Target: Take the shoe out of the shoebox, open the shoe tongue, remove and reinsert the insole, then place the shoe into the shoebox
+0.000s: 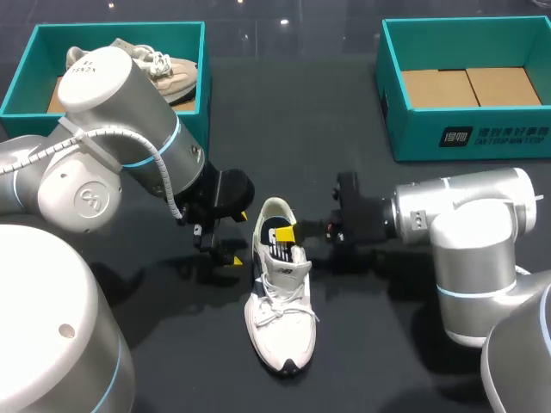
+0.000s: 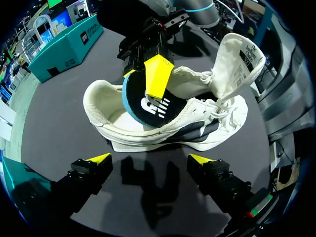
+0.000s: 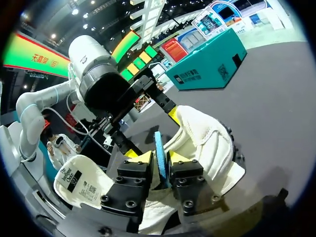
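A white shoe [image 1: 281,301] lies on the dark table, toe toward me, with its tongue [image 2: 241,58] folded open. A dark insole with a blue edge [image 2: 144,106] lies tilted in the shoe's opening. My right gripper [image 1: 293,241] comes in from the right and is shut on the insole [image 3: 160,159], one yellow fingertip [image 3: 141,157] on each face. My left gripper [image 1: 222,249] stands open just left of the shoe's heel. In the left wrist view the left gripper [image 2: 150,160] faces the shoe's side with nothing between its fingers.
A teal shoebox [image 1: 26,77] at the back left holds a second pale shoe [image 1: 164,64]. Another teal shoebox [image 1: 396,103] at the back right shows only its cardboard floor. Bare dark table lies in front of the shoe's toe.
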### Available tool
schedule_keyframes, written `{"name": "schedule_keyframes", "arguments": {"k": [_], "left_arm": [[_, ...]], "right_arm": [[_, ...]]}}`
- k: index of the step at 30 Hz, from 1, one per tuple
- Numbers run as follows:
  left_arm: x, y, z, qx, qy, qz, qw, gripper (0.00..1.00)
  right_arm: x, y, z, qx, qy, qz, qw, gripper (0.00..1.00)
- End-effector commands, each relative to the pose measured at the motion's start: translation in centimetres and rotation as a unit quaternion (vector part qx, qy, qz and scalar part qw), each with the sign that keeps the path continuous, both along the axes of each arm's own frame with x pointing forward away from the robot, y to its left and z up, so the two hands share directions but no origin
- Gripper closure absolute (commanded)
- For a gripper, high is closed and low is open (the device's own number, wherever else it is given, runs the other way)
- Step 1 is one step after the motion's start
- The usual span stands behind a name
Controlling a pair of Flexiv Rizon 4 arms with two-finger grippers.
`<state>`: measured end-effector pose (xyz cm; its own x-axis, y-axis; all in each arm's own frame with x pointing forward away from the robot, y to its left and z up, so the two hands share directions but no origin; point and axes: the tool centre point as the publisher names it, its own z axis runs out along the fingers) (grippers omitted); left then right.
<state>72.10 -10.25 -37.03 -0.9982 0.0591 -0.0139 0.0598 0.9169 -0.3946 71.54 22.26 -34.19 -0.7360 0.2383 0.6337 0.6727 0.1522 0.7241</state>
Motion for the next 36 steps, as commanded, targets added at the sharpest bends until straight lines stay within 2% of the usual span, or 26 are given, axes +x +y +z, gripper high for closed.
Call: {"name": "schedule_keyframes", "arguments": {"k": [1, 8, 10, 11, 12, 13, 17, 24, 30, 31, 32, 33, 35, 36], "left_arm": [[0.0, 0.0, -0.1, 0.0, 0.0, 0.0, 1.0, 0.0], [0.0, 0.0, -0.1, 0.0, 0.0, 0.0, 1.0, 0.0], [0.0, 0.0, -0.1, 0.0, 0.0, 0.0, 1.0, 0.0], [0.0, 0.0, -0.1, 0.0, 0.0, 0.0, 1.0, 0.0], [0.0, 0.0, -0.1, 0.0, 0.0, 0.0, 1.0, 0.0], [0.0, 0.0, -0.1, 0.0, 0.0, 0.0, 1.0, 0.0], [0.0, 0.0, -0.1, 0.0, 0.0, 0.0, 1.0, 0.0], [0.0, 0.0, -0.1, 0.0, 0.0, 0.0, 1.0, 0.0], [0.0, 0.0, -0.1, 0.0, 0.0, 0.0, 1.0, 0.0], [0.0, 0.0, -0.1, 0.0, 0.0, 0.0, 1.0, 0.0], [0.0, 0.0, -0.1, 0.0, 0.0, 0.0, 1.0, 0.0], [0.0, 0.0, -0.1, 0.0, 0.0, 0.0, 1.0, 0.0], [0.0, 0.0, 0.3, 0.001, -0.005, -0.003, 1.0, 0.0], [0.0, 0.0, 0.6, 0.0, -0.009, -0.006, 1.0, 0.0]], "right_arm": [[-0.2, 0.0, 1.2, -0.017, -0.014, -0.002, 1.0, 0.56], [1.9, 0.4, 1.8, -0.028, -0.032, 0.012, 0.999, 0.57], [2.5, 1.0, 2.0, -0.027, -0.034, 0.018, 0.999, 0.62], [2.6, 1.3, 1.9, -0.028, -0.034, 0.019, 0.999, 0.67], [2.7, 1.4, 1.9, -0.028, -0.034, 0.02, 0.999, 0.81], [2.8, 1.6, 1.8, -0.028, -0.034, 0.021, 0.999, 1.0], [2.5, 1.7, 0.9, -0.032, -0.021, 0.02, 0.999, 1.0], [0.8, 1.2, -0.8, -0.038, 0.008, 0.004, 0.999, 1.0], [0.4, 0.8, -0.3, -0.043, 0.002, -0.005, 0.999, 1.0], [0.4, 0.8, -0.1, -0.044, -0.002, -0.004, 0.999, 0.79], [0.5, 0.8, -0.1, -0.045, -0.006, -0.004, 0.999, 0.64], [0.5, 0.8, -0.2, -0.045, -0.009, -0.004, 0.999, 0.56], [0.6, 0.8, -0.3, -0.049, -0.016, -0.002, 0.999, 0.29], [0.6, 0.8, -0.2, -0.051, -0.019, -0.001, 0.999, 0.19]]}}
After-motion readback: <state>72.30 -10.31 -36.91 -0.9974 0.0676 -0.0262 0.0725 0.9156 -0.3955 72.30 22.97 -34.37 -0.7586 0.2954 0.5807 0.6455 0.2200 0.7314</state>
